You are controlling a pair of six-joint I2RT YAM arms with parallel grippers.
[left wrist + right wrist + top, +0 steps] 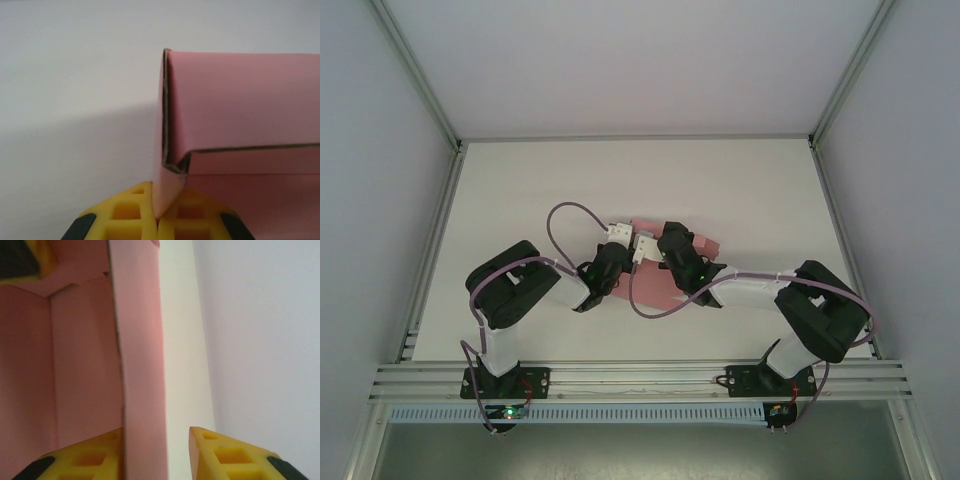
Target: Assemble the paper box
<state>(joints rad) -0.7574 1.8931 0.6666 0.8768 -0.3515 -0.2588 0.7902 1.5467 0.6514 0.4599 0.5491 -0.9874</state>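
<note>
Plainly, a thin flap of the paper box (240,100) is being pinched between the yellow, lattice-moulded fingers (125,214) of the left gripper (157,220), whose jaws are being pressed fully together on it. The right gripper (157,440) is closing around an upright wall of the smooth pink card, which is seemingly touching one pad while a gap is showing beside the other. The half-folded box is resting on the white table (620,180), between both grippers, its cut edges showing brown.
</note>
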